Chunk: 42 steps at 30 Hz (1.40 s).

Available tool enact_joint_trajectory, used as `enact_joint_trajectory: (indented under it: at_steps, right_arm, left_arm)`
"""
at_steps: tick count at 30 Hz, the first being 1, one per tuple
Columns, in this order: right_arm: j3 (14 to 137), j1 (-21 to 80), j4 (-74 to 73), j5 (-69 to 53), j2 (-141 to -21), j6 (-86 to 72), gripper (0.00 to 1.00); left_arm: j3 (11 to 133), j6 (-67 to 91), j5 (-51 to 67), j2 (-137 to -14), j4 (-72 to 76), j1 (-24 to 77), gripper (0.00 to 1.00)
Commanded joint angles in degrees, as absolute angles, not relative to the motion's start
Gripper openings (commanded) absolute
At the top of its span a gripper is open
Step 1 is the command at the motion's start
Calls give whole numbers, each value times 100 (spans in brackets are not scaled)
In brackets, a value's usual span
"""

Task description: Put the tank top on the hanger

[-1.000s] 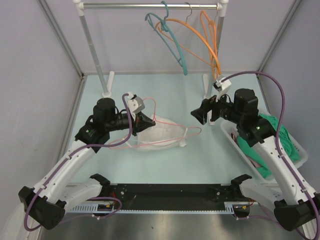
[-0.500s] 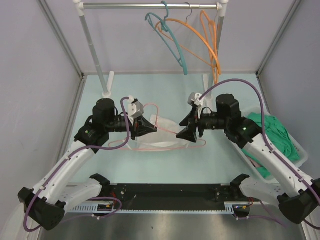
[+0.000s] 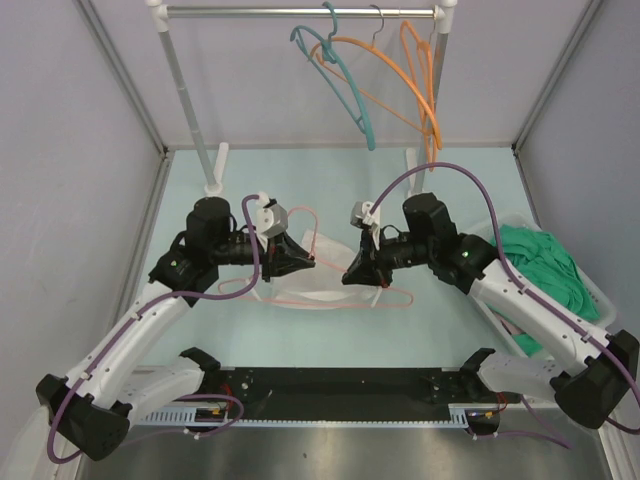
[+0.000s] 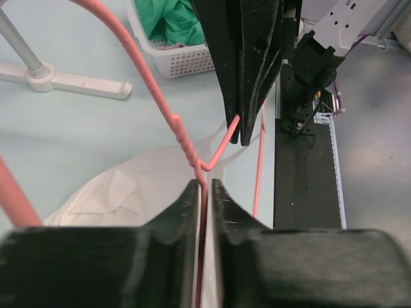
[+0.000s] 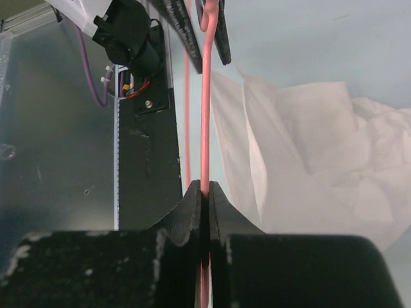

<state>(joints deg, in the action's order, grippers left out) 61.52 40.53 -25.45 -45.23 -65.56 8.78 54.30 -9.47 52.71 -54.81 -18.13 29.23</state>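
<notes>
The pale pink hanger [image 3: 395, 303] lies over the white tank top [image 3: 315, 290] at the middle of the table, between my two grippers. My left gripper [image 3: 303, 257] sits on its left side. In the left wrist view the thin hanger rod [image 4: 154, 90] runs between that gripper's [image 4: 204, 183] fingers, with a narrow gap beside it, so the jaws stand slightly open. My right gripper [image 3: 352, 278] faces it from the right. The right wrist view shows that gripper [image 5: 205, 186] pinched shut on the hanger rod [image 5: 205, 128], with the crumpled tank top [image 5: 308, 147] just beyond.
A clothes rack stands at the back with a teal hanger [image 3: 350, 90] and orange hangers [image 3: 420, 80] on its rail [image 3: 300, 12]. Its foot [image 3: 215, 170] rests at the back left. A white basket [image 3: 590, 295] holding a green garment [image 3: 545, 265] sits at the right.
My right arm swung left from the basket side to the hanger and its jaws closed on the rod. My left jaws loosened slightly around the rod. The hanger shifted a little.
</notes>
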Motion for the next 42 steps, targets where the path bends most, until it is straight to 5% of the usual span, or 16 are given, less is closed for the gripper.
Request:
enact_joint_trajectory:
  at_steps: [1,2,5,8,21,30,42]
  right_arm:
    - [6258,4140,-2329,-4290,-6302,835,0]
    - [6232,4166,-2286,-4106,-6250,800,0]
    - [6187,4175,-2241,-3711,-6065,712,0]
    - [6179,4184,-2329,-3359,-5977,677,0]
    - [6346,4184,-2418,-1855,-6249,221,0]
    - [6346,5061,-1258,-107,-6670,-412,0]
    - [6398,6046,-237,1581,-7198,-993,0]
  left_arm:
    - [5528,-914,5099,-5467,-1696,2962,30]
    - [5537,-897,5028,-5467,-1696,2962,52]
    - [5563,-809,4651,-5458,-1705,2962,85]
    - [5607,-809,4300,-5423,-1784,2953,100]
    - [5783,182,1374,-4465,-2109,2953,99]
    - [4949,3021,1591,-4570,-811,3128,84]
    - [4131,4456,659,-4465,430,3700,83]
